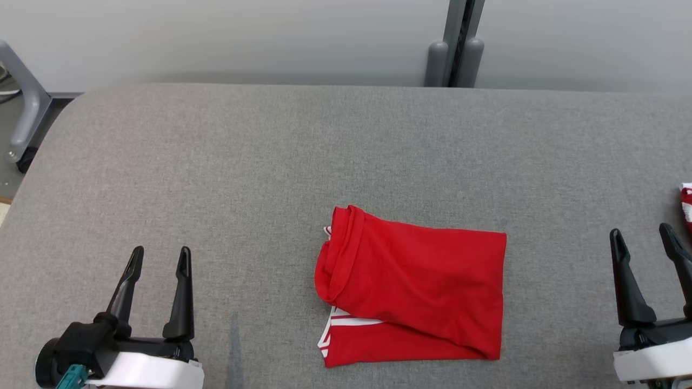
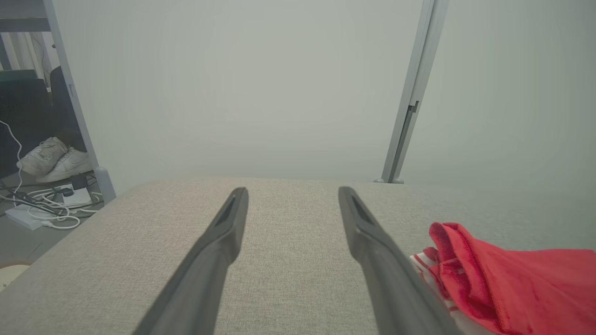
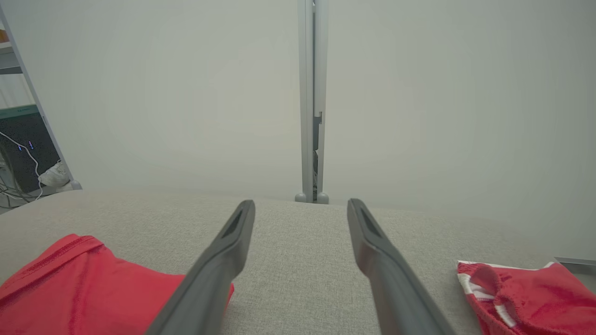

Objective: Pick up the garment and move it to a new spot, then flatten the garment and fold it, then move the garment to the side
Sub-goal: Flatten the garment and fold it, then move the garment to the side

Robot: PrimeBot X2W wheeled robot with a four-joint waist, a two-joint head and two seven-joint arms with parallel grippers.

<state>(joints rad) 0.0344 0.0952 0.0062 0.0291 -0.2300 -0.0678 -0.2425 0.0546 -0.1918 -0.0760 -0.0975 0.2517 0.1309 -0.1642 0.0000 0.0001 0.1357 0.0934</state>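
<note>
the light in here is soft and even, from above going by how tight the shadows sit, and nothing glares. in the head view the grey surface (image 1: 270, 162) is crisp, weave and all. the red garment (image 1: 416, 286) throws only a thin shadow along its near edge and darkens in its folds. the wrist views are milkier and washed out, the wall a flat haze. there the left tool (image 2: 292, 189) goes soft toward the bottom edge, and the wide lens leans the grey post (image 2: 409, 107) and bows the surface's far edge.
</note>
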